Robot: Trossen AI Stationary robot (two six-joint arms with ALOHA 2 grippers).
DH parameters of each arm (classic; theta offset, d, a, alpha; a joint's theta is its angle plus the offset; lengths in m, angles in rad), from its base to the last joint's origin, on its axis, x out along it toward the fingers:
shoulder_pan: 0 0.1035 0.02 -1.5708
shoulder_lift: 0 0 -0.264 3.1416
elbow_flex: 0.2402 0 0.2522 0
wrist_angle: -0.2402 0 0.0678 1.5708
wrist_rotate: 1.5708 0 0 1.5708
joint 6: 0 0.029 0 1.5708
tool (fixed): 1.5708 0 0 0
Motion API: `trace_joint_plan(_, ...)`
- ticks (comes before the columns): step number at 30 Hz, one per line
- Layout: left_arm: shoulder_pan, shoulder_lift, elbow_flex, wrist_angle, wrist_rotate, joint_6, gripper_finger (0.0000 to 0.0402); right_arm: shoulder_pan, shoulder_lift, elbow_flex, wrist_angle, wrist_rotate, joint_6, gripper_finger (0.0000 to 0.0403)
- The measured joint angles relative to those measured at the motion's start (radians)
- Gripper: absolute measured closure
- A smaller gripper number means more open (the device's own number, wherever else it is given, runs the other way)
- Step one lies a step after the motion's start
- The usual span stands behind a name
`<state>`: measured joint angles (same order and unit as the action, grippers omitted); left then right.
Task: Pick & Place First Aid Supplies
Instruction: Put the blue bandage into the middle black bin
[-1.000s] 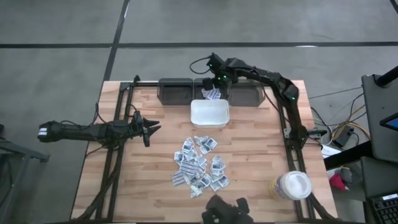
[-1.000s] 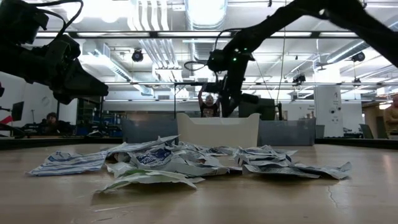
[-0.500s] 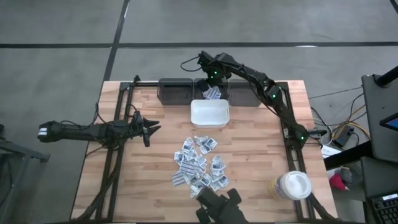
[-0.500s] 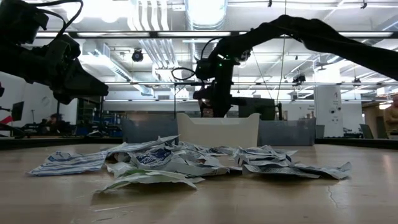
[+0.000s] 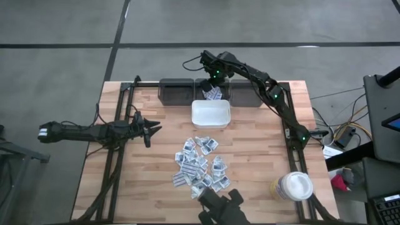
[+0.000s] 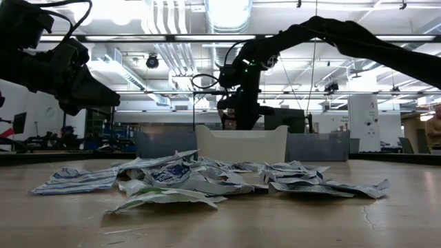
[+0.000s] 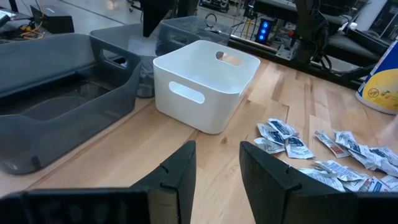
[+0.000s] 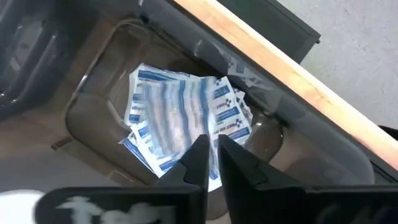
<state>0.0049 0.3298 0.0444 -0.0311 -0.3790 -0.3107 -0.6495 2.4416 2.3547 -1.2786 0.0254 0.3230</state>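
My right claw (image 8: pixel 211 163): above the middle dark bin (image 5: pixel 214 94) at top centre of the high view; fingers nearly together, whether a sachet is between them I cannot tell.
Drop: I judge it best to part the fingers fully over the sachets already in the bin (image 8: pixel 180 115), then lift straight up.
Next pick: loose sachets (image 5: pixel 201 164) lie lower centre on the tabletop (image 5: pixel 256 150), below the white bin (image 5: pixel 210 115).
My left claw (image 5: pixel 152 129): parted, empty, waiting at mid-left.
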Motion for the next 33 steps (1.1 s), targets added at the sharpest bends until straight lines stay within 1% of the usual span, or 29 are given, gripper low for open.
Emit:
trace_joint_plan(4,0.0,0.0,0.0,0.0,0.0,0.0,0.0278,0.001,-0.001,0.0,-0.003,-0.004,0.019,0.0324)
trace_joint_plan(5,0.0,0.0,0.0,0.0,0.0,0.0,0.0278,0.001,-0.005,0.0,-0.017,-0.021,0.04,0.0315)
trace_joint_plan(7,0.0,0.0,0.0,0.0,0.0,0.0,0.0278,0.0,-0.02,-0.001,-0.059,-0.091,0.066,0.0301)
trace_joint_plan(11,0.0,0.0,0.0,0.001,0.0,0.0,0.0278,0.024,-0.07,0.0,-0.145,-0.273,0.066,0.0286)
trace_joint_plan(13,0.0,0.0,0.0,0.001,0.0,0.0,0.0278,0.057,-0.099,-0.001,-0.187,-0.316,0.045,0.0282)
trace_joint_plan(17,0.0,0.0,0.0,0.001,0.0,0.0,0.0278,0.148,-0.171,-0.002,-0.244,-0.321,-0.01,0.0277)
trace_joint_plan(22,0.0,0.0,0.0,0.001,0.0,-0.005,0.0278,0.292,-0.253,-0.002,-0.242,-0.316,-0.089,0.0275)
trace_joint_plan(25,0.0,0.0,0.0,0.01,0.0,-0.057,0.0278,0.382,-0.285,-0.002,-0.237,-0.316,-0.126,0.028)
trace_joint_plan(28,0.0,0.0,0.0,0.054,0.005,-0.163,0.0278,0.458,-0.305,-0.002,-0.222,-0.308,-0.137,0.0286)
trace_joint_plan(30,0.0,0.0,0.0,0.091,0.03,-0.222,0.0278,0.507,-0.312,-0.002,-0.203,-0.286,-0.123,0.029)
trace_joint_plan(33,0.0,0.0,0.003,0.117,0.107,-0.242,0.0278,0.573,-0.315,-0.002,-0.184,-0.258,-0.062,0.0297)
